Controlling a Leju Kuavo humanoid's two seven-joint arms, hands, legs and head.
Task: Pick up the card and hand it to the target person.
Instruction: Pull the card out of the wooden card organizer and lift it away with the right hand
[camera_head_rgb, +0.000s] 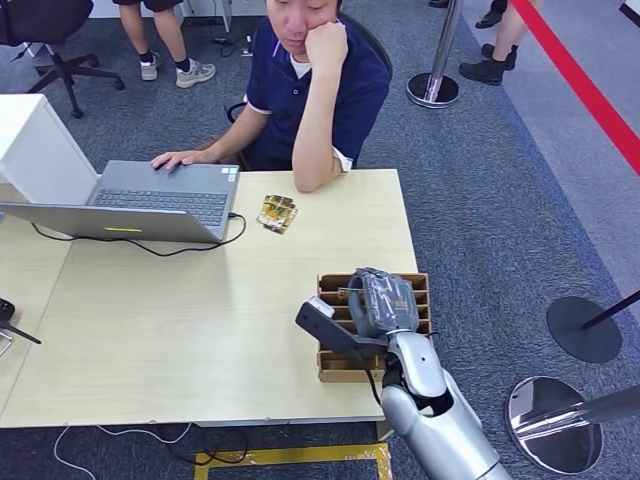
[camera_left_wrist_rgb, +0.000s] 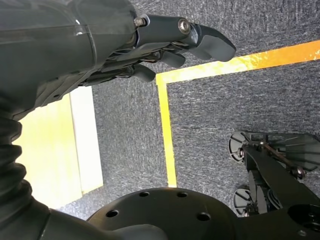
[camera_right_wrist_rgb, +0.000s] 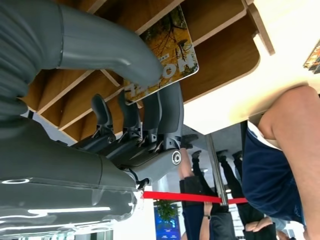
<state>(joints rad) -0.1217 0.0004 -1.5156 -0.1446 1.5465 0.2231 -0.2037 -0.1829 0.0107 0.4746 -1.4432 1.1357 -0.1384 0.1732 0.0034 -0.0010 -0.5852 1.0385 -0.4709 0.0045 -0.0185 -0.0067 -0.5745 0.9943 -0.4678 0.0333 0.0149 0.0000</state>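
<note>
Right wrist view, close in: grey many-fingered right hand (camera_right_wrist_rgb: 151, 105) pinching a glossy card printed with yellow autumn foliage (camera_right_wrist_rgb: 166, 52), thick thumb (camera_right_wrist_rgb: 113, 50) pressed on one face, dark fingers (camera_right_wrist_rgb: 171, 107) curled against the other. Card partly standing in a slot of the brown wooden slotted card box (camera_right_wrist_rgb: 222, 55).

Head view: same hand (camera_head_rgb: 381, 300) over the box (camera_head_rgb: 332, 365) at the near right edge of the pale wooden table (camera_head_rgb: 189, 320).

Left wrist view: left hand (camera_left_wrist_rgb: 166, 45) hanging over grey carpet, fingers loosely apart, holding nothing.

Farther across the table: small stack of yellowish cards (camera_head_rgb: 277, 212), then grey open laptop (camera_head_rgb: 151, 200) and seated person in a navy polo shirt (camera_head_rgb: 317, 90).
</note>
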